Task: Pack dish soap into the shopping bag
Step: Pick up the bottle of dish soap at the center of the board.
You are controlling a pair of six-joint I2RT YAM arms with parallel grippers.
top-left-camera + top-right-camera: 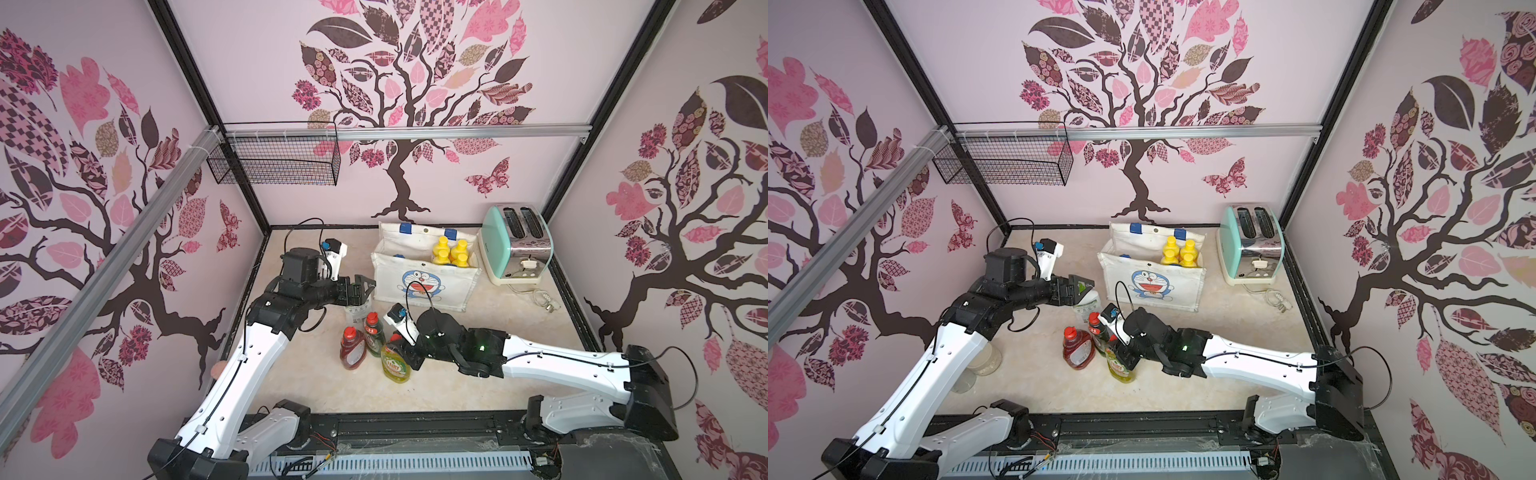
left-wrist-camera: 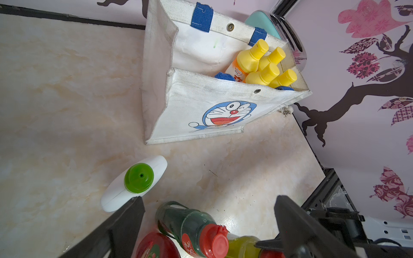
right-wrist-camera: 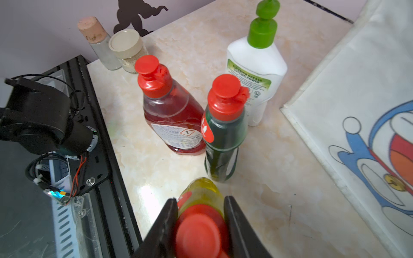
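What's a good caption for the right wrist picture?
Right gripper pinches the yellow-green bottle near the shopping bag.

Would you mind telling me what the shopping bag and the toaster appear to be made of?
The shopping bag looks like matte white canvas: weave and stitched seams show. The toaster seems glossy mint enamel or plastic, with mirror-bright polished metal sides.

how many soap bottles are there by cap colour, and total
yellow caps: 4, the yellow-capped bottles in the shopping bag
red caps: 3, the red bottle, dark green bottle and yellow-green bottle, on the table
green cap: 1, the white bottle, on the table
total: 8
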